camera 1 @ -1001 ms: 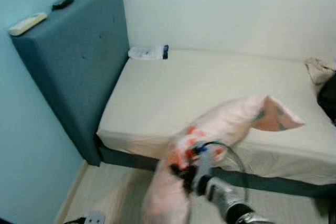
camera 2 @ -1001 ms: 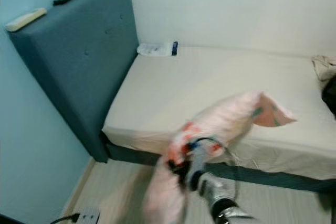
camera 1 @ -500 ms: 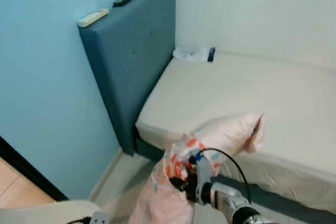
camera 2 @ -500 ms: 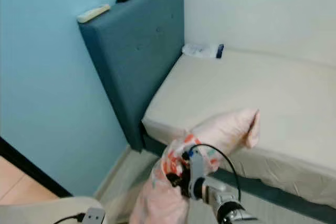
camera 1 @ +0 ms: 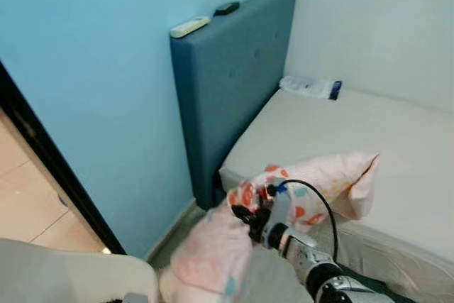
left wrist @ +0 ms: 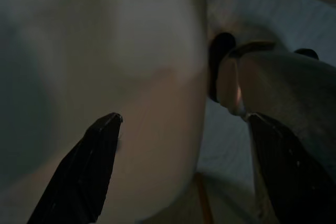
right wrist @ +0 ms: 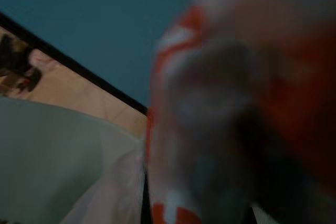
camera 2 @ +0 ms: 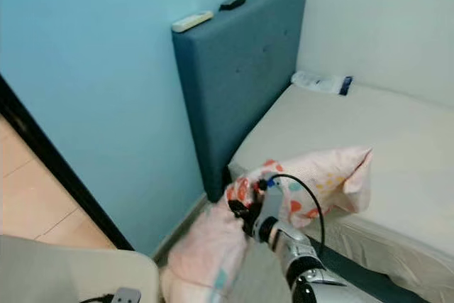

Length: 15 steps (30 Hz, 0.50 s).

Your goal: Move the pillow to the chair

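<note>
one pink pillow [camera 1: 312, 193] with red and teal dots hangs in the air off the near edge of the bed [camera 1: 397, 140], gripped at its middle by the right pincer [camera 1: 250, 216], whose black fingers are clamped on the cloth. one end of the pillow lies over the mattress edge, the other droops down toward the floor beside the bed. a black cable [camera 1: 312, 193] loops above the silver right arm [camera 1: 319, 271], which comes up from the lower edge of the head views. the right wrist view is blurred, with red and pink cloth pressed close to the lens and a blue wall [right wrist: 94, 19] behind.

the left pincer [left wrist: 184, 171] shows in its dim wrist view with its two fingers spread apart, holding nothing, over a pale rounded surface.

a dark blue headboard [camera 1: 227, 97] stands at the head of the bed against the blue wall. on its top edge lie a white remote [camera 1: 189, 27] and a smaller black one [camera 1: 227, 8], near each other. a white packet [camera 1: 310, 87] lies on the mattress close to the headboard. a pale rounded chair [camera 1: 71, 274] edge sits in the lower left corner, apart from the pillow.
</note>
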{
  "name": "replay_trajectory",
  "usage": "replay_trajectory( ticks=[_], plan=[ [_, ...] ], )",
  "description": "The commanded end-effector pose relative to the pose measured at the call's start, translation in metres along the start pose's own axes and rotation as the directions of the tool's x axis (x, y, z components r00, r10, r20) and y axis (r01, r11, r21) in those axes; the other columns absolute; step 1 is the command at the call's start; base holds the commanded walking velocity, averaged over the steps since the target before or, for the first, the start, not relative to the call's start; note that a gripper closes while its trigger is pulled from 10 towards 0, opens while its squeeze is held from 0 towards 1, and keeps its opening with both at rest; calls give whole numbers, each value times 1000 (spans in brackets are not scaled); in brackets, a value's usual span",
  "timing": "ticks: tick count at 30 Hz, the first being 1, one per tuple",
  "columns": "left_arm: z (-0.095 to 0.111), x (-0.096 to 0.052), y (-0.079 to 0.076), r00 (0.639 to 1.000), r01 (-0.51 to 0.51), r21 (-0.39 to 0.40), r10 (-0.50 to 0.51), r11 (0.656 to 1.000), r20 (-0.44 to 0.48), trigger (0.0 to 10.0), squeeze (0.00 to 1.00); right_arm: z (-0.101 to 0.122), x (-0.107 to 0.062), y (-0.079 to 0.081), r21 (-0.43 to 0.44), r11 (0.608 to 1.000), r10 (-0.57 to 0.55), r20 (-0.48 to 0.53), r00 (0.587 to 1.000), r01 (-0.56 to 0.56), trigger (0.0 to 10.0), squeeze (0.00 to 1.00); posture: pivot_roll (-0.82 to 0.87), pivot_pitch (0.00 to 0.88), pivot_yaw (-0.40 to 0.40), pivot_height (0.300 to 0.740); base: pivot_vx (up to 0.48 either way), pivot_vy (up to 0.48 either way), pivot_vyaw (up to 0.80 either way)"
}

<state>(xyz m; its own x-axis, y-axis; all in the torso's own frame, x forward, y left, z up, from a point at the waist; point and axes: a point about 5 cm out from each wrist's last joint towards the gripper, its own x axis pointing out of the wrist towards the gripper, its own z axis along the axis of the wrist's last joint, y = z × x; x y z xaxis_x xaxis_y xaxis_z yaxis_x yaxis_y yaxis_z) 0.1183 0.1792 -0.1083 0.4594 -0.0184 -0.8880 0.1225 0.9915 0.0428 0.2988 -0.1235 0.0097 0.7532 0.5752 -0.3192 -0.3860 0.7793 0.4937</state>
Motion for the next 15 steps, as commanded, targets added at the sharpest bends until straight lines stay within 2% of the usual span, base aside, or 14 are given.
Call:
replay_trajectory(
  ticks=[1,9,12,13,15],
  plan=[
    [-8,-1,-2,999,14,3,-14,1000,-39,10000,0,4,0,-2,-10,1000,-19,18,1000,19,10000,0,-103,26,-6,740,0,-240,0],
    [-7,-1,-3,999,19,-7,-20,1000,-40,10000,0,1,0,-1,7,1000,-13,22,1000,13,10000,0,-99,33,-8,740,0,-429,0],
    [-8,-1,-4,999,21,-10,-21,1000,-39,10000,0,2,1,-1,-70,996,-46,8,999,47,10000,0,-98,35,-8,740,0,-429,0],
    [-8,-1,-4,999,21,-10,-21,1000,-39,10000,0,2,1,-1,-70,996,-46,8,999,47,10000,0,-98,35,-8,740,0,-428,0],
    [-8,-1,-4,999,25,-14,-25,1000,-39,10000,0,5,2,-1,-85,995,-55,17,998,57,10000,0,-100,38,-8,740,0,-428,800]
  ],
)
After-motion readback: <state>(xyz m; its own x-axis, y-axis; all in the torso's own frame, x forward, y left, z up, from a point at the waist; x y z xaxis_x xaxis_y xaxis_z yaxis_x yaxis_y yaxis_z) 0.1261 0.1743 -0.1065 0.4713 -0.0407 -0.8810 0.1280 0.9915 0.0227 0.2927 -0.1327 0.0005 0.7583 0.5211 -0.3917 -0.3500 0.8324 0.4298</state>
